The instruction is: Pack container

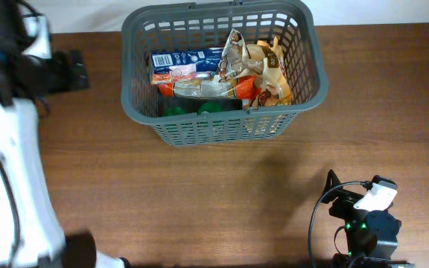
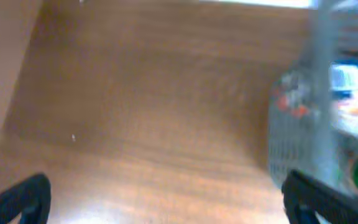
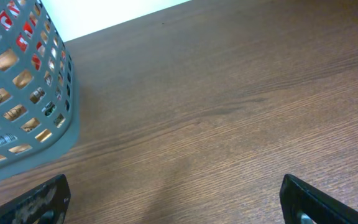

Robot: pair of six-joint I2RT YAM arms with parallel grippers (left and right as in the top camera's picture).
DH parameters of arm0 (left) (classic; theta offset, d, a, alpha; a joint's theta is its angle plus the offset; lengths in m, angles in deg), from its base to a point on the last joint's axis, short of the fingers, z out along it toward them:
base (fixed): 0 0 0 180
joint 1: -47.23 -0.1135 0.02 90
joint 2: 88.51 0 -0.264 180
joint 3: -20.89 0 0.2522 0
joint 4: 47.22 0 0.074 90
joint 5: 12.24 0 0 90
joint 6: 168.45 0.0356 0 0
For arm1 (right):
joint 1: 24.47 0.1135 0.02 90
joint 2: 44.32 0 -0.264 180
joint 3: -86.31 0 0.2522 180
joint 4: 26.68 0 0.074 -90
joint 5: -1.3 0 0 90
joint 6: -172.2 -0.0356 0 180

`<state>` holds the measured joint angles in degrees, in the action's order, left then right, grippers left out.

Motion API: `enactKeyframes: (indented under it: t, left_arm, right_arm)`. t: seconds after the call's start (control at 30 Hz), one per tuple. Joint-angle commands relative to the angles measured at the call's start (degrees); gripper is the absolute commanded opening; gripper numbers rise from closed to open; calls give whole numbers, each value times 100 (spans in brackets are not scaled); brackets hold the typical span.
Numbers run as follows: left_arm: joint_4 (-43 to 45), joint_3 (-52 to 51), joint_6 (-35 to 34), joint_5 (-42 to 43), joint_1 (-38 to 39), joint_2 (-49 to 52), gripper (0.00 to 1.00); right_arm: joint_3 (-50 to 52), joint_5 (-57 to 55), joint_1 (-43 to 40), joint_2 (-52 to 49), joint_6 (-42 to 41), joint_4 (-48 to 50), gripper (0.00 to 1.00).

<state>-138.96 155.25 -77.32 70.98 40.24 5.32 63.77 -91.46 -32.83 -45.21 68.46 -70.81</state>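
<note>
The dark grey slotted basket [image 1: 136, 89] stands at the far middle of the table, holding several grocery packets, an orange item and green-capped items. It shows blurred at the right of the left wrist view [image 2: 303, 130] and at the upper left of the right wrist view [image 3: 36, 124]. My left gripper [image 2: 166, 199] is open and empty over bare table left of the basket; in the overhead view its dark wrist [image 1: 65, 73] sits at the far left. My right gripper [image 3: 176, 199] is open and empty over bare wood; its arm [image 1: 367, 223] is at the near right.
The left arm's white body [image 1: 13, 179] runs down the left side of the table. A black cable [image 1: 315, 223] loops beside the right arm. The table's far edge meets a white wall behind the basket.
</note>
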Motion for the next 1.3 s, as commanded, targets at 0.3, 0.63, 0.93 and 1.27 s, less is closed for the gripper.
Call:
enactKeyframes:
  t: [0.3, 0.63, 0.93, 1.27]
  left_arm:
    - [5495, -6245, 212, 470, 1224, -4118, 99]
    - [5969, -9809, 190, 520, 1327, -6926, 99]
    - [6332, -11602, 197, 573, 1327, -8909, 99]
    - [6697, -11704, 970, 463, 1322, -9355, 99]
  right_arm:
    - [52, -90, 15, 70, -48, 20, 99]
    - [52, -90, 15, 70, -48, 20, 99]
    - [52, -90, 15, 70, -48, 20, 99]
    - [52, -90, 15, 70, -48, 20, 99]
